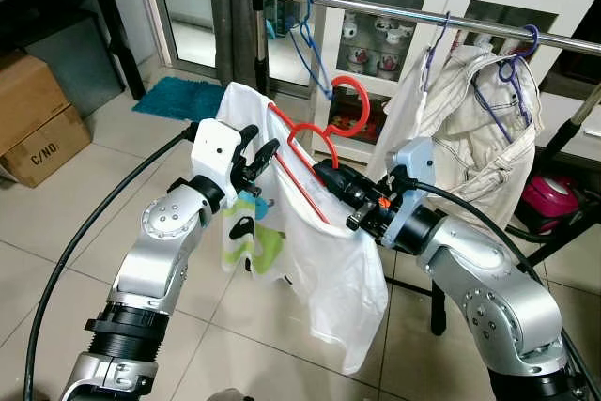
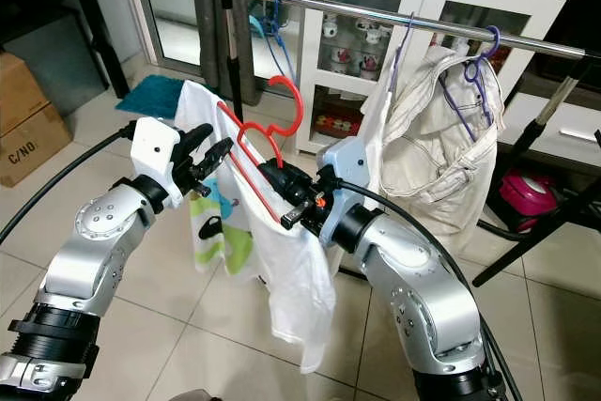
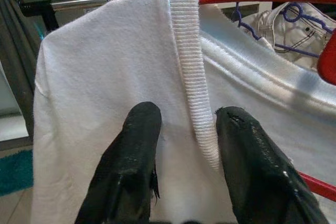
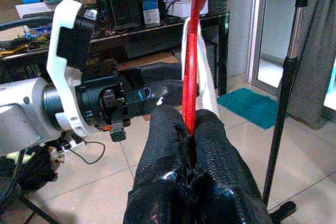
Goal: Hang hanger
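The right gripper (image 1: 324, 174) has its 2 fingers pressed together on the red hanger (image 1: 315, 143), pinching it just below the hook; the right wrist view shows the red bar clamped between the black pads (image 4: 173, 145). The hanger is held in the air in front of the chrome rail (image 1: 394, 8), its hook below the rail and not touching it. A white T-shirt (image 1: 329, 269) hangs on the hanger, its hem dangling free above the tiled floor (image 1: 56, 223).

The left gripper (image 1: 258, 159) is at the shirt's left shoulder edge, its 2 fingers (image 3: 131, 150) spread, with the ribbed collar (image 3: 191, 77) lying between them and nothing pinched.

On the rail, 1 blue hanger (image 1: 308, 39) hangs near the left end, next to the dark upright pole (image 1: 257, 35). A cream garment (image 1: 479, 129) on purple hangers (image 1: 512, 68) takes up the right part. Between the blue hanger and the cream garment the rail runs bare.
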`<state>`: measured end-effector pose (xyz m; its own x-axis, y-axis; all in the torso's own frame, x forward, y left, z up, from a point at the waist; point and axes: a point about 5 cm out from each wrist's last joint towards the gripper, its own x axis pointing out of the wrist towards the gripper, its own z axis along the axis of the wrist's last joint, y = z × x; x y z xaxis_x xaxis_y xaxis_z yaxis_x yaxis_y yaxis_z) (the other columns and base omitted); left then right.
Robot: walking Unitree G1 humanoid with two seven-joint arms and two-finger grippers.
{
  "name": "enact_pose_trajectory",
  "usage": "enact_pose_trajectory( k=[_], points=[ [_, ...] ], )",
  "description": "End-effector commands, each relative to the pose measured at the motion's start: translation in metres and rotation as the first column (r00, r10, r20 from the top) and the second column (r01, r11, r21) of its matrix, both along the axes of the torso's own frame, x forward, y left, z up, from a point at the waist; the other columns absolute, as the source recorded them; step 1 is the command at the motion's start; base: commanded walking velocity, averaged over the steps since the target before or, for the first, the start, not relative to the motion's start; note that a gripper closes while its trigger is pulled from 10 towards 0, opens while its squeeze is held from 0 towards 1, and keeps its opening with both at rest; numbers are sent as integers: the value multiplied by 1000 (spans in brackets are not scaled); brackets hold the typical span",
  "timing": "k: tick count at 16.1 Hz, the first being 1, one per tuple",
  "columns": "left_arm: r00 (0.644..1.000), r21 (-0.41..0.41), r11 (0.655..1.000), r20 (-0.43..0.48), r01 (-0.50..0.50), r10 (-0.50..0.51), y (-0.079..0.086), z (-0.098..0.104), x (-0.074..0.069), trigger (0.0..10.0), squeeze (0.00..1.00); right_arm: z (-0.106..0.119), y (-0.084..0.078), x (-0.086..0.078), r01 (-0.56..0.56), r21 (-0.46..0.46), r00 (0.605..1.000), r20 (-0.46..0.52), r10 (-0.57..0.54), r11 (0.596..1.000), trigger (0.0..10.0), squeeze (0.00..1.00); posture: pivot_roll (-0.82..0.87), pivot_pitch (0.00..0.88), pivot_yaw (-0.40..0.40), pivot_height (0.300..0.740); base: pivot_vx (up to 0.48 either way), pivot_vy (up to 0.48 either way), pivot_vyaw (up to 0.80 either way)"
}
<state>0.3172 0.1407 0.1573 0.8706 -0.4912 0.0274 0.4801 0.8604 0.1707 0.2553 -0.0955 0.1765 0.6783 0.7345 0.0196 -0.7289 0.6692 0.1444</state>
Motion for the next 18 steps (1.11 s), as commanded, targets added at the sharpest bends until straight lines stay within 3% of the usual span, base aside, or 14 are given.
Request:
enact_pose_trajectory(
  k=[1, 9, 13, 14, 16, 18],
  points=[
    [1000, -2, 1000, 22, 12, -12, -1, 7, 3, 0, 0, 9, 0, -4, -21, 15, 999, 45, 21, 1000, 0, 0, -99, 0, -23, 740, 0, 0, 0],
    [1000, 1, 1000, 19, 1, -1, 4, 5, 5, 0, 0, 9, -1, -4, -17, 17, 999, 37, 16, 1000, 0, 0, -97, 0, -22, 740, 0, 0, 0],
    [999, -3, 999, 15, -33, 33, 14, 5, 5, 0, 0, 9, -1, -5, -18, 13, 999, 34, 18, 1000, 0, 0, -98, 0, -28, 740, 0, 0, 0],
    [998, -11, 999, 31, -48, 48, 18, 9, 6, 0, 0, 7, -1, -5, -22, 1, 999, 28, 22, 1000, 0, 0, -98, 0, -28, 740, 0, 0, 0],
    [992, -92, 994, 110, -53, 63, 31, 36, 6, 0, 0, -12, -4, -10, -89, -130, 995, -50, 83, 987, 0, 0, -94, 0, -35, 740, 0, 0, 0],
    [989, -102, 994, 139, -28, 42, 36, 48, 5, 0, 0, -17, -8, -11, -98, -159, 994, -70, 88, 982, 0, 0, -94, 0, -35, 740, 0, 0, 0]
  ],
)
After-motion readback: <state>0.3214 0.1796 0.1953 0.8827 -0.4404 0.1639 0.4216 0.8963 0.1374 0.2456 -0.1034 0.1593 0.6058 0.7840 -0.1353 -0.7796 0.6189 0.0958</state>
